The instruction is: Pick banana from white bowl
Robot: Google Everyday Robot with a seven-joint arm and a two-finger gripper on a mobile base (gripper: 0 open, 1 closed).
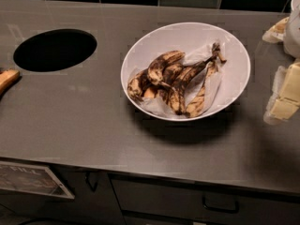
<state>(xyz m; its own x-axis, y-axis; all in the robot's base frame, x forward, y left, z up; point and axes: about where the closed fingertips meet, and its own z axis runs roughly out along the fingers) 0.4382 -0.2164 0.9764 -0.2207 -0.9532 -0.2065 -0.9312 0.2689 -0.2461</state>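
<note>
The white bowl (pixel 187 35) stands on the grey counter, right of the middle. In it lie several overripe bananas on crumpled white paper. The short, plump, curved banana (pixel 161 63) lies on top, left of the bowl's middle, tan-yellow with dark blotches. Longer, blacker bananas (pixel 187 90) lie beside and under it. My gripper (pixel 281 64) is at the right edge of the view, just right of the bowl and above the counter. Its two pale yellowish fingers (pixel 285 95) stand wide apart and hold nothing.
A round black hole (pixel 55 49) is cut in the counter at the left. A tan wooden object (pixel 7 79) pokes in at the left edge. Dark tiles line the back wall. Below the front edge are drawers with a handle (pixel 220 205) and a sign (pixel 30 178).
</note>
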